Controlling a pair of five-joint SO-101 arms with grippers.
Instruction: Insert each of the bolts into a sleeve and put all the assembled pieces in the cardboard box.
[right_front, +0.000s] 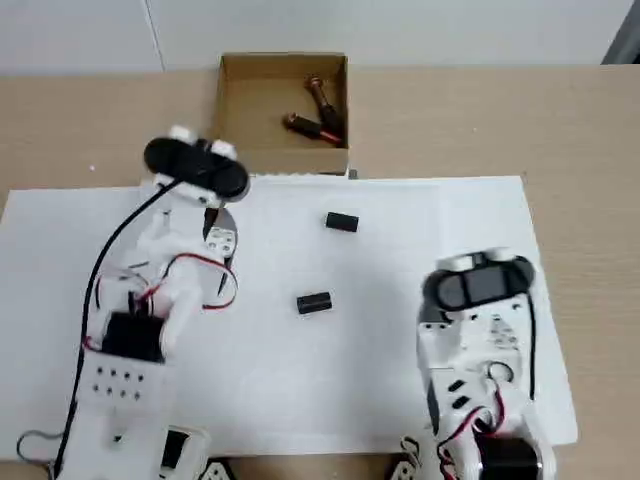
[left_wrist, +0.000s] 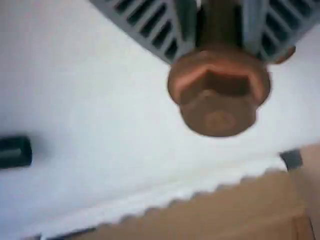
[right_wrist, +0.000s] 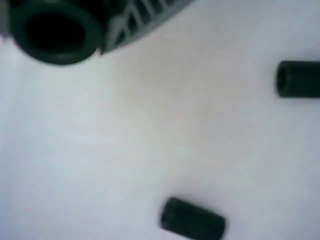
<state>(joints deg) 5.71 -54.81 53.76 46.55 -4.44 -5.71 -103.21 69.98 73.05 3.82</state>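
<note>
At the left gripper (left_wrist: 219, 27): clamped on a copper bolt (left_wrist: 218, 92), grey ribbed fingers (left_wrist: 145, 22) on either side of the shank, hex head clear of them and facing the wrist camera. Hangs just in front of the cardboard box (right_front: 258, 105), by its front left corner, over the white sheet (right_front: 400, 350).

At the right gripper (right_wrist: 65, 12): clamped on the gripped sleeve (right_wrist: 55, 32), black, open bore facing the wrist camera, one grey ribbed finger alongside. Sits well apart from the cardboard box, out beyond its front right corner, also over the sheet.

Inside the cardboard box: two assembled pieces (right_front: 318, 95), copper bolts in dark sleeves, lying close together toward the right wall.

Loose on the sheet: near sleeve (right_front: 342, 221), on its side, a little way out from the box's front wall; far sleeve (right_front: 314, 302), on its side, farther out from that wall, beyond the first. Apart from each other and from both arms.

Under the box and around the sheet: tan table (right_front: 80, 120).
</note>
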